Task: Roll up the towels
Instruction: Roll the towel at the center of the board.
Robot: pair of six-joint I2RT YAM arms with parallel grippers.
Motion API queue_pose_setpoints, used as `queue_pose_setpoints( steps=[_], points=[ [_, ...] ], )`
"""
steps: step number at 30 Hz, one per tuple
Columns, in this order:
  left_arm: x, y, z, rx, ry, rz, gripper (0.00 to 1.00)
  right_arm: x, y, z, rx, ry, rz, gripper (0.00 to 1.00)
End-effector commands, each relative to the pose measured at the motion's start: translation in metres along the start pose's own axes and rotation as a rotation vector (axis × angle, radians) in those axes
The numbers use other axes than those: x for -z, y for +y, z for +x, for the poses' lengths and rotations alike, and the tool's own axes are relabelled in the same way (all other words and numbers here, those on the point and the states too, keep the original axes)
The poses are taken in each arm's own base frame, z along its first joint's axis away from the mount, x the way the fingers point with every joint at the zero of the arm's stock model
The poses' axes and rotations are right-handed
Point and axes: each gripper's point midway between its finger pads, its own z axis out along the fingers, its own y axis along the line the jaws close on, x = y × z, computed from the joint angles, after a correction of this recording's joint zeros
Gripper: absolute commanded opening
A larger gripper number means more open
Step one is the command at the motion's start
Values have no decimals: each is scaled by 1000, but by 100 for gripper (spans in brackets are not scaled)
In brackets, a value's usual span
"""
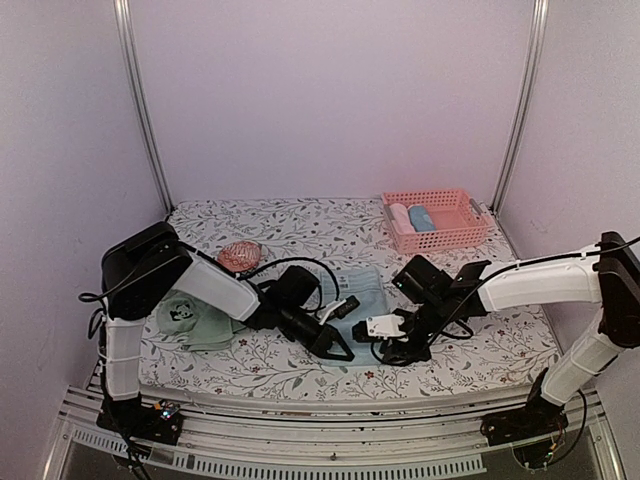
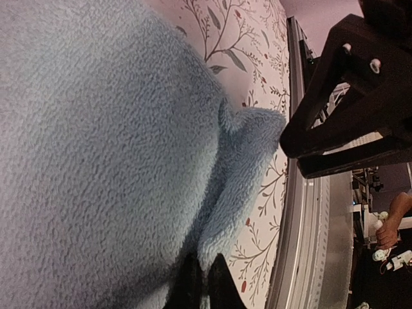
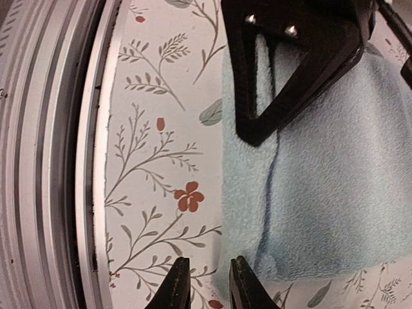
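Floral-covered table (image 1: 480,350) between pale walls, metal rail (image 1: 330,440) along near edge. Light blue towel (image 1: 365,295) at centre, near edge doubled over. Sage green towel (image 1: 200,322) crumpled at left, partly under left arm (image 1: 215,285). Pink basket (image 1: 440,238) back right, two rolled cloths (image 1: 421,218) inside. Reddish round object (image 1: 238,256) behind left arm. Left gripper (image 2: 205,286) pinched tight on blue towel's near edge. Right gripper (image 3: 207,286) just beside it at towel corner, jaws narrowly parted, holding nothing. Open tablecloth right of towel, toward basket.
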Motion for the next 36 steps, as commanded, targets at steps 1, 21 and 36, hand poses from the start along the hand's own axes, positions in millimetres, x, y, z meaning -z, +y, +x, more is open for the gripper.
queue_pose_setpoints(
  steps=[1, 21, 36],
  points=[
    [-4, 38, 33, 135, 71, -111, 0, -8, -26, -17, 94, -1, 161, 23],
    [-3, 44, 37, 154, 91, -122, 0, -6, -1, -35, 226, 0, 149, 24],
    [-2, 46, 39, 159, 91, -124, 0, -47, -25, 0, 161, 150, 220, 21]
  ],
)
